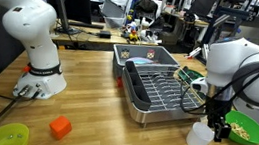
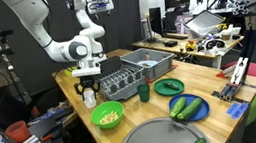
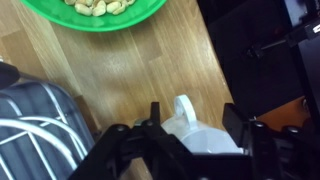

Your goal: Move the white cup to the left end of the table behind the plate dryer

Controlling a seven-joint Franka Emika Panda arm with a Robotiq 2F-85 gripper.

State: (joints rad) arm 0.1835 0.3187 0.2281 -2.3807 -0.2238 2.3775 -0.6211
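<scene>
The white cup (image 3: 195, 135) sits between my gripper's (image 3: 192, 118) two dark fingers in the wrist view, and a small handle shows on its far side. The fingers are moving apart, so the gripper is not shut on it. In both exterior views the cup (image 1: 199, 138) (image 2: 90, 95) stands under the gripper (image 1: 215, 124) (image 2: 88, 86), on the wooden table (image 1: 95, 103), near the table's edge. The silver-grey plate dryer (image 1: 158, 88) (image 2: 119, 80) stands just beside it, and its corner shows in the wrist view (image 3: 35, 120).
A green bowl (image 1: 246, 128) (image 2: 107, 114) (image 3: 95, 8) with tan contents is close to the cup. A grey tub (image 1: 144, 56) stands behind the dryer. An orange block (image 1: 60, 127), a yellow-green plate (image 1: 5, 135) and a second robot base (image 1: 40, 79) are at the other end.
</scene>
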